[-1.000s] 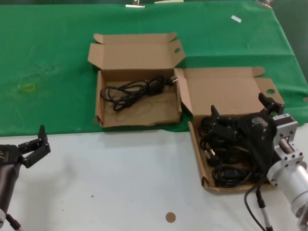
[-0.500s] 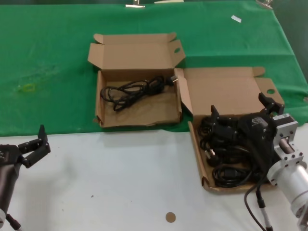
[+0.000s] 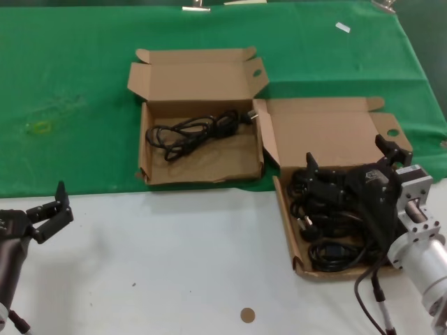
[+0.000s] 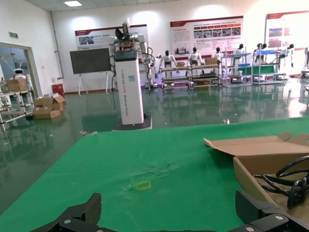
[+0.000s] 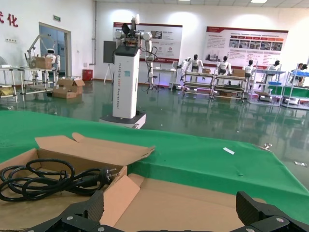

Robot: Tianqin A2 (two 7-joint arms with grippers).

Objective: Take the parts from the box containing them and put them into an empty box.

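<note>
The box containing the parts lies open at the right, its tray filled with a pile of black power cables. My right gripper hovers just above that pile, open, with nothing between its fingers. The other brown box stands open to the left on the green cloth; it is not empty, one coiled black cable lies in it. The right wrist view shows that cable beyond a cardboard flap. My left gripper waits open over the white table at the near left, holding nothing.
Green cloth covers the far half of the table; the near half is white. A small brown disc lies near the front edge. A yellow mark and a white tag sit on the cloth.
</note>
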